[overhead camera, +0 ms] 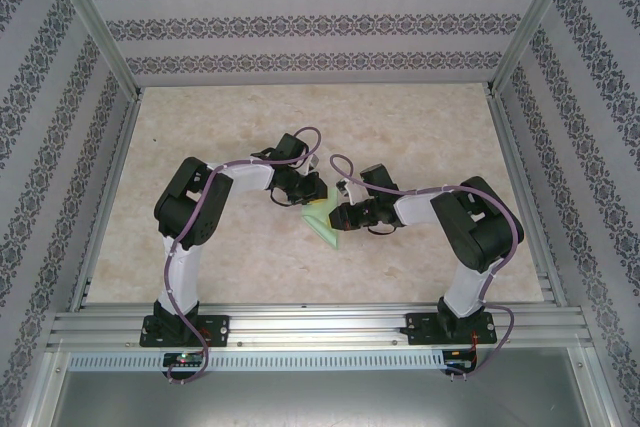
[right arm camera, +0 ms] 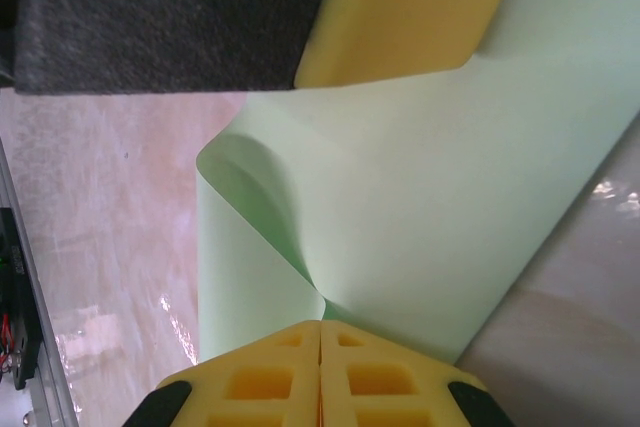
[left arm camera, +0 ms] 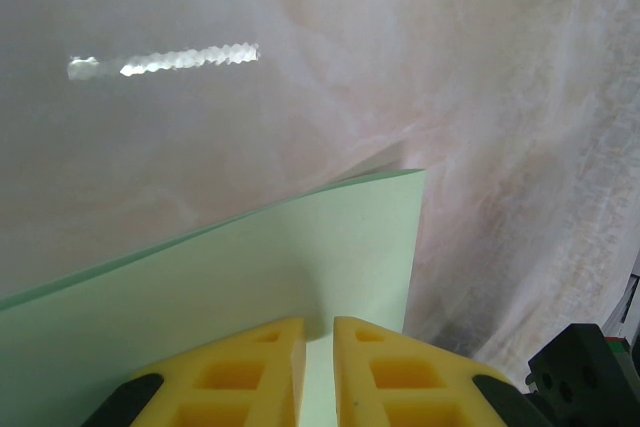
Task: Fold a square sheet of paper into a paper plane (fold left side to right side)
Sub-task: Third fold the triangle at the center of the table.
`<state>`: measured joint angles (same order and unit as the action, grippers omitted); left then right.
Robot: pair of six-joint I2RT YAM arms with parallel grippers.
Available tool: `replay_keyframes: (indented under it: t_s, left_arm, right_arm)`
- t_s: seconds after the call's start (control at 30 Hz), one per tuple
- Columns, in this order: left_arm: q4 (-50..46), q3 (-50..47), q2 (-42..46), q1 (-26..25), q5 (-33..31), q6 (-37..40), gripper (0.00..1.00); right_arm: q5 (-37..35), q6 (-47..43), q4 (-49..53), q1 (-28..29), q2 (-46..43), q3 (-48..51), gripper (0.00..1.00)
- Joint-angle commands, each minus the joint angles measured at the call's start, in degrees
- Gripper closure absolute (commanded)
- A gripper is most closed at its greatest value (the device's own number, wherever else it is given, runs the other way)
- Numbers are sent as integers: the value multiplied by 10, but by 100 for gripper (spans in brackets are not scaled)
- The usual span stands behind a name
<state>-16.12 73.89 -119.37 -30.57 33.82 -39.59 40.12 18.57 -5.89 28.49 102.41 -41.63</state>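
Observation:
The square sheet of paper (overhead camera: 328,230), pale mint green, lies mid-table between both grippers, part of it lifted and curled over. My right gripper (overhead camera: 343,217) is shut on the sheet's near edge (right arm camera: 320,325). From there the paper (right arm camera: 450,197) bends back in a soft loop at the left. My left gripper (overhead camera: 313,197) comes in from the upper left. Its yellow tips (left arm camera: 319,325) rest against the flat paper (left arm camera: 250,267), the jaws a narrow slit apart with nothing pinched between them. One left fingertip (right arm camera: 410,7) shows pressing on the sheet in the right wrist view.
The beige marbled table (overhead camera: 400,127) has free room behind and to both sides of the paper. Aluminium frame posts and patterned walls enclose it. The base rail (overhead camera: 320,325) runs along the near edge.

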Motion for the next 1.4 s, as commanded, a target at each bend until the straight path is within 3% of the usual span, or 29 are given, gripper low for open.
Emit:
replay_keyframes:
  t_s: [0.0,1.37]
  left_arm:
    - [-16,-21,-39,-17,-30,6,82]
    - [-16,-23,-38,-17,-28,6,82]
  right_arm:
    - [-11,-2,10,3,-12,-11,92]
    - [-16,-3,16,1,-20,-11,91]
